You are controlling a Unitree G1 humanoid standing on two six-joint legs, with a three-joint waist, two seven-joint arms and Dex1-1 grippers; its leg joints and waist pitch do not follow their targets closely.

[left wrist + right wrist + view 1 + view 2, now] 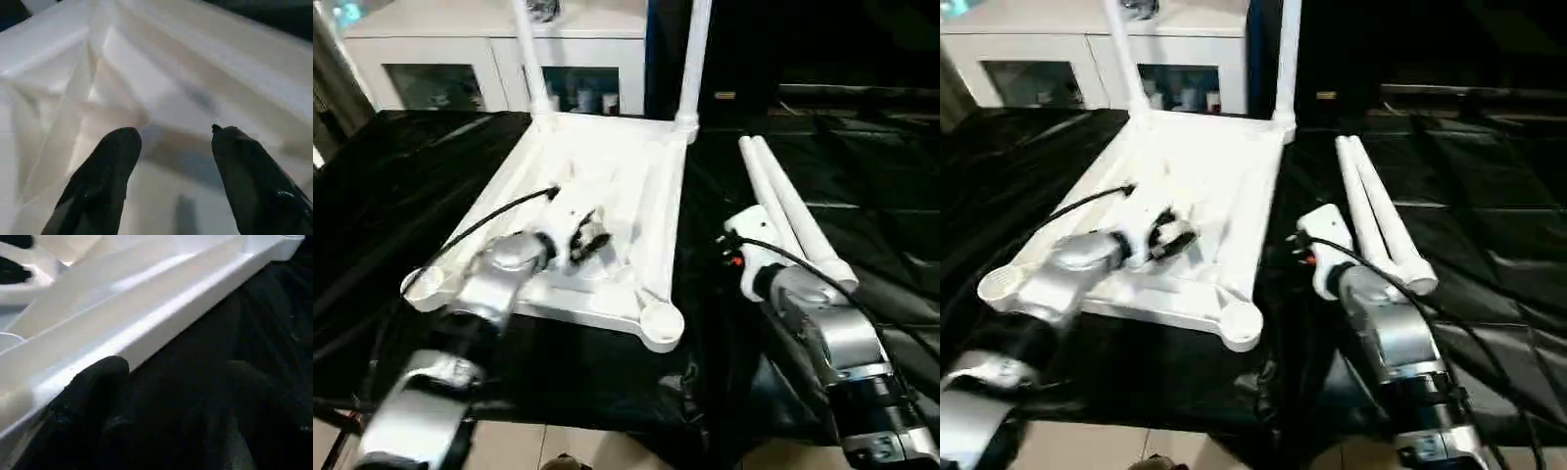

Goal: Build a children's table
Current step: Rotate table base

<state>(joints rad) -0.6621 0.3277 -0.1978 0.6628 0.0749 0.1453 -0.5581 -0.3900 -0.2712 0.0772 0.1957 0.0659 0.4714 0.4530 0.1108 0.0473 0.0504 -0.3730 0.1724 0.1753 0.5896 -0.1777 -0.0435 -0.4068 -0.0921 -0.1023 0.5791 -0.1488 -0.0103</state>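
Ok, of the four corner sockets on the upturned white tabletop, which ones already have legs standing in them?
The two far corner sockets: a white tubular leg and another stand upright there. The near sockets are empty.

Right hand (pixel 171 396) fingers spread, white tabletop (pixel 146 318) rim beside one finger (pixel 93 396), black cloth (pixel 254 318) beneath

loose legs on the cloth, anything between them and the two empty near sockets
The right gripper and its arm are between them. The two loose legs lie right of the tabletop; the near right socket is open, and the left gripper hangs over the ribs, short of the near left socket.
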